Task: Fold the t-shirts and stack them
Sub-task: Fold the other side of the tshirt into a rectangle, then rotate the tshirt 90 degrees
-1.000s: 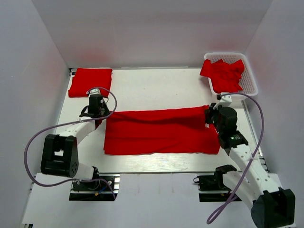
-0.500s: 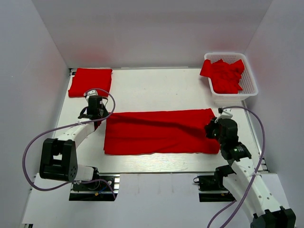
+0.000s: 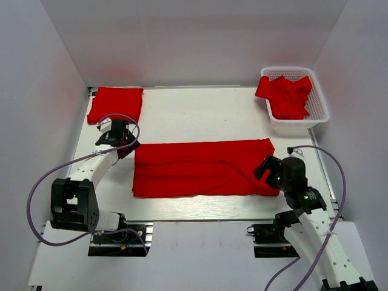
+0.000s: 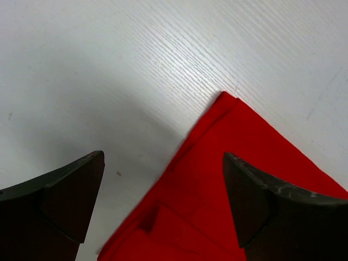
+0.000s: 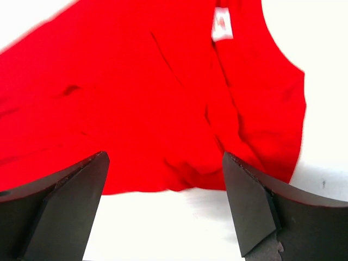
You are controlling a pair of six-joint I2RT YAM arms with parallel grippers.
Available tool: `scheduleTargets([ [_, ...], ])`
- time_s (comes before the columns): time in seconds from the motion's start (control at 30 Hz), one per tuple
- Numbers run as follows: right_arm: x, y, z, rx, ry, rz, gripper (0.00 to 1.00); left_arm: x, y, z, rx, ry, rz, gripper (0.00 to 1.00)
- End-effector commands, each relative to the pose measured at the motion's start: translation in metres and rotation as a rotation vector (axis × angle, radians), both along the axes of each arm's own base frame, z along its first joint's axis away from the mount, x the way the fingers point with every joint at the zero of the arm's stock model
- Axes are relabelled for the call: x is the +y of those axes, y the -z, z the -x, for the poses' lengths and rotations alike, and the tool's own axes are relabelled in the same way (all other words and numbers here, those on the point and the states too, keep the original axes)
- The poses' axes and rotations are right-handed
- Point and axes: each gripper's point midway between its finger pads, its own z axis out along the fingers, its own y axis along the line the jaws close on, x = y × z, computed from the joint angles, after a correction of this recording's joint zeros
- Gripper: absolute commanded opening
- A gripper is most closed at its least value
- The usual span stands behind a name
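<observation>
Looking down on a half-folded red t-shirt (image 3: 203,168) lying as a long flat band across the middle of the table (image 3: 200,115). Finding the left gripper (image 4: 163,174) hovering at the shirt's far-left corner, jaws spread wide and holding nothing. Seeing that corner between the fingers in the wrist view, with bare table to its left. Finding the right gripper (image 5: 164,163) hanging over the shirt's right end, likewise wide open and empty. Seeing the rumpled cloth and its white neck tag (image 5: 221,24) ahead of those fingertips, the near hem running across between them. Noting a folded t-shirt (image 3: 115,104) resting well apart at the table's far-left corner. Noting a white lattice basket (image 3: 321,109) sitting at the far right, heaped with crumpled t-shirts (image 3: 285,94).
</observation>
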Motion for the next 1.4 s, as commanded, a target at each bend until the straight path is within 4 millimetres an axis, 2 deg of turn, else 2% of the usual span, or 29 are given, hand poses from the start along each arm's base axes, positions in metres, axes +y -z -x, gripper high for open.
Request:
scheduleTargets([
  [0.0, 0.002, -0.042, -0.019, -0.128, 0.027, -0.035, 0.90, 0.008, -0.030, -0.005, -0.068, -0.034, -0.016, 0.99],
  [0.1, 0.019, -0.045, -0.029, -0.156, -0.091, -0.040, 0.90, -0.018, -0.043, -0.028, -0.151, 0.087, 0.045, 0.99],
  [0.13, 0.032, -0.039, -0.027, -0.125, -0.177, -0.057, 0.90, -0.031, -0.045, -0.031, -0.161, 0.160, 0.088, 0.99],
  [0.17, 0.039, -0.035, -0.032, -0.114, -0.210, -0.070, 0.90, -0.040, -0.035, -0.034, -0.143, 0.206, 0.112, 0.99],
  [0.23, 0.056, -0.028, -0.039, -0.103, -0.290, -0.113, 0.90, -0.062, -0.036, -0.046, -0.178, 0.316, 0.182, 0.99],
  [0.3, 0.062, -0.009, -0.042, -0.031, -0.309, -0.119, 0.90, -0.079, -0.018, -0.048, -0.146, 0.395, 0.223, 0.99],
  [0.33, 0.064, -0.012, -0.050, -0.058, -0.311, -0.127, 0.90, -0.088, -0.017, -0.052, -0.157, 0.440, 0.256, 0.99],
  [0.37, 0.065, -0.005, -0.053, -0.030, -0.292, -0.135, 0.90, -0.096, -0.013, -0.053, -0.148, 0.463, 0.269, 0.99],
  [0.5, 0.057, 0.010, -0.072, 0.005, -0.203, -0.108, 0.90, -0.107, 0.017, -0.050, -0.075, 0.497, 0.283, 0.99],
  [0.57, 0.054, 0.016, -0.079, 0.022, -0.176, -0.091, 0.90, -0.113, 0.042, -0.038, -0.008, 0.512, 0.303, 0.99],
  [0.63, 0.052, 0.027, -0.082, 0.057, -0.150, -0.082, 0.90, -0.120, 0.056, -0.026, 0.038, 0.529, 0.314, 0.99],
  [0.7, 0.048, 0.037, -0.087, 0.100, -0.105, -0.073, 0.90, -0.118, 0.072, -0.004, 0.109, 0.527, 0.318, 0.99],
  [0.73, 0.044, 0.053, -0.086, 0.159, -0.081, -0.056, 0.90, -0.116, 0.077, 0.001, 0.125, 0.511, 0.317, 0.99],
  [0.77, 0.044, 0.058, -0.086, 0.183, -0.076, -0.054, 0.90, -0.114, 0.089, 0.017, 0.172, 0.508, 0.305, 0.99],
  [0.8, 0.046, 0.053, -0.094, 0.177, -0.076, -0.057, 0.90, -0.110, 0.093, 0.028, 0.205, 0.477, 0.304, 0.99],
  [0.83, 0.046, 0.071, -0.092, 0.239, -0.074, -0.043, 0.90, -0.116, 0.095, 0.036, 0.217, 0.490, 0.308, 0.99],
  [0.9, 0.053, 0.062, -0.113, 0.214, -0.079, -0.052, 0.90, -0.116, 0.103, 0.060, 0.264, 0.477, 0.318, 0.99],
  [0.93, 0.057, 0.084, -0.111, 0.282, -0.095, -0.058, 0.90, -0.123, 0.106, 0.075, 0.288, 0.496, 0.349, 0.99],
  [1.03, 0.082, 0.070, -0.153, 0.234, -0.156, -0.118, 0.90, -0.127, 0.106, 0.109, 0.375, 0.520, 0.364, 0.99],
  [1.07, 0.083, 0.098, -0.151, 0.310, -0.157, -0.110, 0.90, -0.131, 0.105, 0.118, 0.396, 0.536, 0.381, 0.99],
  [1.1, 0.098, 0.073, -0.190, 0.216, -0.183, -0.142, 0.90, -0.135, 0.103, 0.135, 0.431, 0.548, 0.417, 0.99],
  [1.13, 0.103, 0.072, -0.199, 0.212, -0.203, -0.159, 0.90, -0.141, 0.101, 0.145, 0.449, 0.574, 0.449, 0.99],
  [1.17, 0.110, 0.100, -0.198, 0.278, -0.245, -0.163, 0.90, -0.152, 0.095, 0.154, 0.465, 0.618, 0.488, 0.99],
  [1.2, 0.116, 0.102, -0.206, 0.283, -0.266, -0.172, 0.90, -0.152, 0.094, 0.166, 0.493, 0.630, 0.497, 0.99],
  [1.23, 0.132, 0.072, -0.244, 0.177, -0.335, -0.191, 0.90, -0.156, 0.089, 0.179, 0.525, 0.656, 0.505, 0.99],
  [1.27, 0.142, 0.098, -0.245, 0.229, -0.363, -0.224, 0.90, -0.159, 0.085, 0.187, 0.546, 0.675, 0.525, 0.99],
  [1.3, 0.156, 0.080, -0.267, 0.167, -0.404, -0.252, 0.90, -0.163, 0.083, 0.196, 0.566, 0.695, 0.551, 0.99],
  [1.33, 0.169, 0.078, -0.282, 0.141, -0.444, -0.275, 0.90, -0.172, 0.079, 0.200, 0.565, 0.732, 0.591, 0.99],
  [1.37, 0.175, 0.090, -0.288, 0.140, -0.467, -0.276, 0.90, -0.186, 0.072, 0.208, 0.576, 0.791, 0.655, 0.99],
])
